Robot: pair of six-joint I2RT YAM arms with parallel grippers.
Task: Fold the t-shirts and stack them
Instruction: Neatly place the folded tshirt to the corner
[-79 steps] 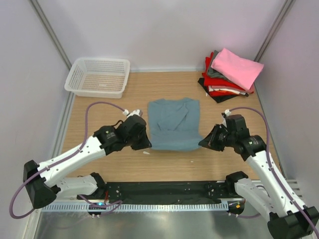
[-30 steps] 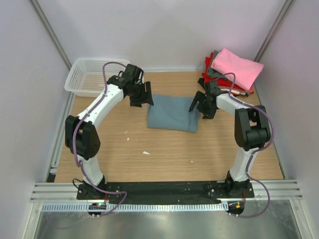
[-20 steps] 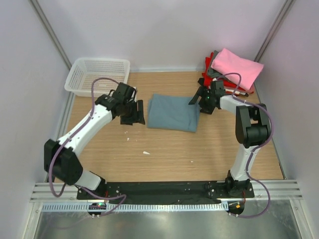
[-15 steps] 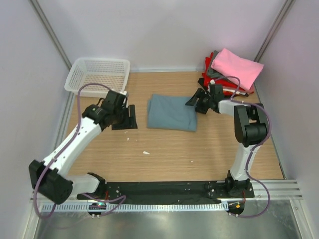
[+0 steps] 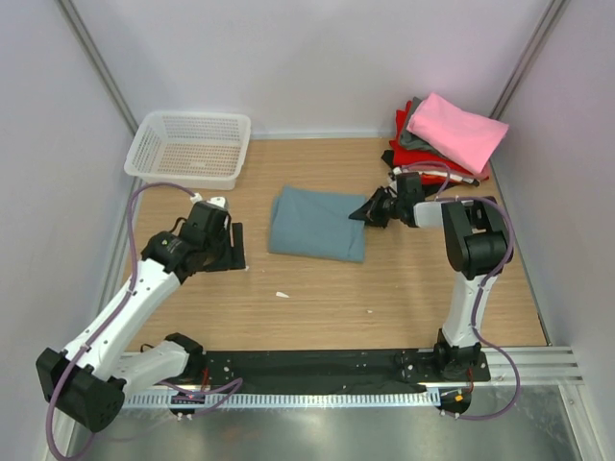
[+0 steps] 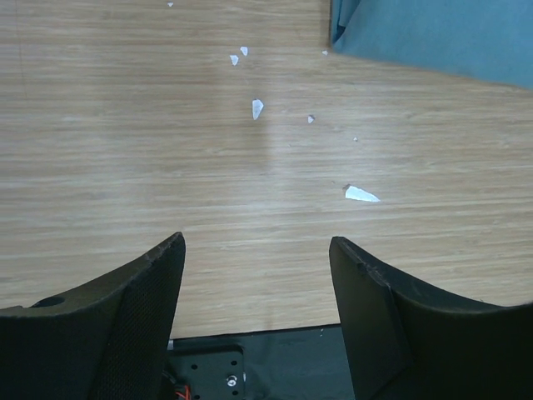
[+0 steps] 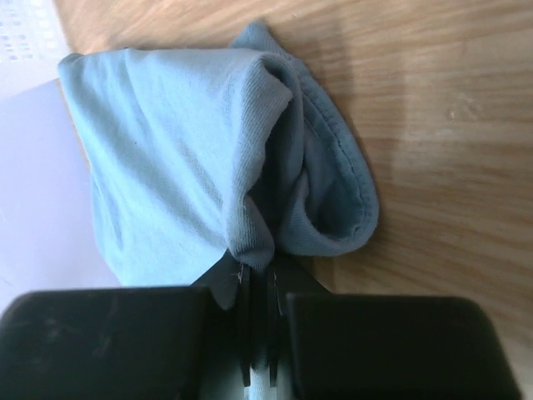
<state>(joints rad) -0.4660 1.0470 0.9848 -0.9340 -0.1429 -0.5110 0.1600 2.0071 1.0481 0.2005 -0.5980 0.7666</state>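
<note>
My right gripper (image 7: 260,287) is clamped on a bunched edge of the teal-blue t-shirt (image 5: 317,224), which lies folded approx. in the middle of the wooden table (image 5: 384,298). The pink-topped stack of folded t-shirts (image 5: 447,139) sits at the far right corner. My left gripper (image 6: 258,250) is spread wide, holding nothing, near the shirt's left side but not touching it.

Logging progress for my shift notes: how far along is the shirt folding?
Done: the pink-topped pile of folded shirts sits in the far right corner, and the teal-blue cloth shirt lies folded. In hand: the right arm's jaws pinch its edge; the left arm's jaws are open, holding nothing. Left: stacking it on the pile.
</note>
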